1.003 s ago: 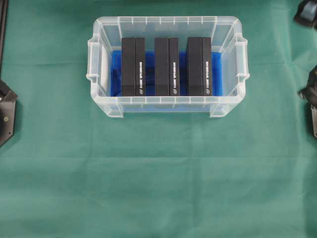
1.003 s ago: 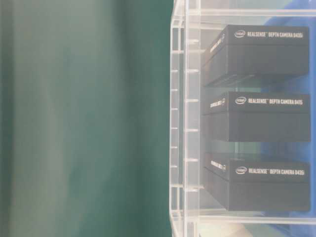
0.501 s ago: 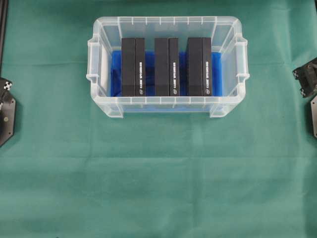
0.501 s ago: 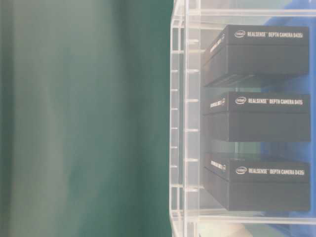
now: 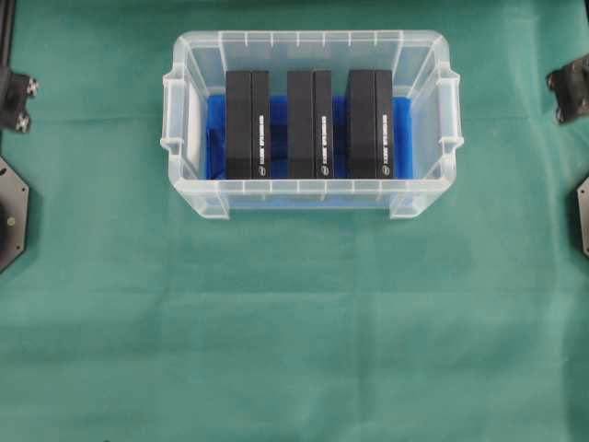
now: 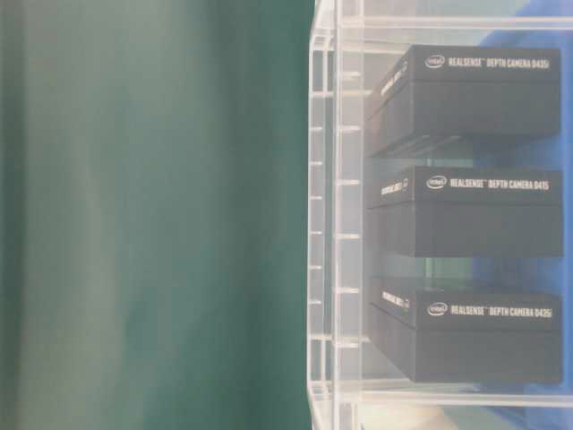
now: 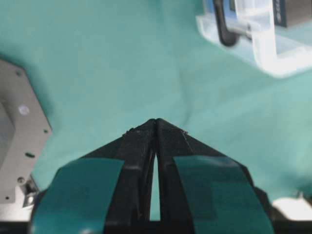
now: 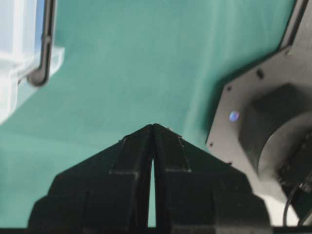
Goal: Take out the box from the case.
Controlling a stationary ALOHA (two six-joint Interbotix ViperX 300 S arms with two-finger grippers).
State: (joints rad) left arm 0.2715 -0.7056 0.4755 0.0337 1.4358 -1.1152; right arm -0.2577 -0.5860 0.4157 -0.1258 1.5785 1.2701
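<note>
The case (image 5: 313,41), a clear plastic bin with a blue floor, stands at the far middle of the green cloth. Three black boxes stand side by side in it: left (image 5: 247,124), middle (image 5: 308,124), right (image 5: 370,124). The table-level view shows them through the case wall (image 6: 327,224), white lettering on each box (image 6: 483,90). My left gripper (image 7: 155,121) is shut and empty over bare cloth, a case corner (image 7: 263,44) far ahead to its right. My right gripper (image 8: 153,126) is also shut and empty, with the case (image 8: 19,48) ahead at the left.
Overhead, only a bit of the left arm (image 5: 14,92) and of the right arm (image 5: 571,87) shows at the side edges. Black arm base plates (image 5: 9,212) (image 5: 583,216) sit at both edges. Green cloth (image 5: 294,331) covers the table.
Both arms have moved toward the far side along the left and right edges of the overhead view. The case and the boxes have not moved. Both grippers stay shut.
</note>
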